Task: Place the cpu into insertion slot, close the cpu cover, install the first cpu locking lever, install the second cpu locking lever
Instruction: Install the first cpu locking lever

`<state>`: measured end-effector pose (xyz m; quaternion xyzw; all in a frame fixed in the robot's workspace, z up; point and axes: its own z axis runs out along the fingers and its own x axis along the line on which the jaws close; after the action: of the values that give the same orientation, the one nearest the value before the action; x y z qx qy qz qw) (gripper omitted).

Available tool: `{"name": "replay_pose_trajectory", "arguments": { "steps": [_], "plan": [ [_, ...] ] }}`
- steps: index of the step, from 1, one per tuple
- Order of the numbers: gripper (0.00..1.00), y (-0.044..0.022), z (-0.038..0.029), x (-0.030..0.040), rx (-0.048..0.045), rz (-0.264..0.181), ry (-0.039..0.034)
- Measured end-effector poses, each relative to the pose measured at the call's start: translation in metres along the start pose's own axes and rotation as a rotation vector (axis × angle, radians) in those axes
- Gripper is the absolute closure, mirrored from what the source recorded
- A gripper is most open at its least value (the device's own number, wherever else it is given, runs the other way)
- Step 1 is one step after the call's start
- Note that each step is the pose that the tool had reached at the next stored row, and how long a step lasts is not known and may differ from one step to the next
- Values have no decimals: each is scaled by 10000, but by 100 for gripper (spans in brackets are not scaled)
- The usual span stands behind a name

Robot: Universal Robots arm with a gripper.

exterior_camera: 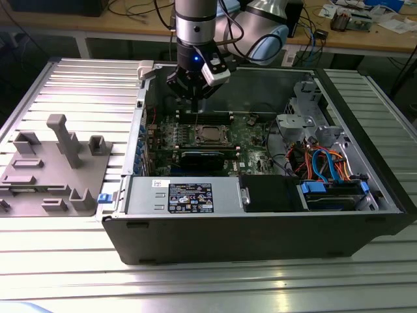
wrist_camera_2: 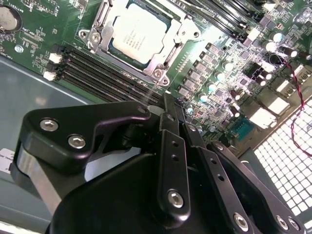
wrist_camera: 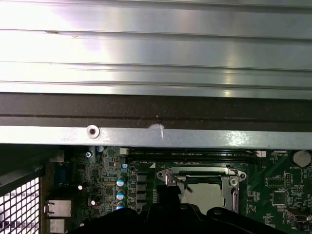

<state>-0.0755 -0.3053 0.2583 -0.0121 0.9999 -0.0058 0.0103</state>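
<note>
The cpu point(wrist_camera_2: 138, 33) lies flat in the insertion slot point(wrist_camera_2: 88, 35) on the green board, its silver top showing. The cpu cover point(wrist_camera_2: 162, 59) lies down over it as a metal frame around the chip. A thin wire lever point(wrist_camera_2: 157, 87) runs from the slot's corner toward my fingertips. My gripper point(wrist_camera_2: 168, 100) hangs above the board just beside the slot, its black fingers point(wrist_camera_2: 171, 146) pressed together with nothing visibly between them. In the exterior view the gripper point(exterior_camera: 194, 99) hovers over the memory slots beyond the cpu. The first wrist view shows the cpu point(wrist_camera: 204, 196) under the cover point(wrist_camera: 200, 172).
The open computer case point(exterior_camera: 260, 228) walls in the board. Black memory slots point(wrist_camera_2: 97, 73) run beside the socket, with capacitors point(wrist_camera_2: 214, 87) and a red cable point(wrist_camera_2: 297, 102) nearby. Drive bays with orange cables point(exterior_camera: 326, 163) fill the exterior view's right. A grey fixture point(exterior_camera: 58, 163) stands outside on the left.
</note>
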Motion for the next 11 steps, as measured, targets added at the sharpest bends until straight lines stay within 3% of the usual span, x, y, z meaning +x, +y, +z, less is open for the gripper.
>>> {"name": "replay_pose_trajectory", "arguments": {
  "steps": [8,10,11],
  "plan": [
    [89,0,1,-8,-8,0,0],
    [89,0,3,-9,-118,2,-3],
    [89,-1,4,-8,-292,7,-6]
  ]
}}
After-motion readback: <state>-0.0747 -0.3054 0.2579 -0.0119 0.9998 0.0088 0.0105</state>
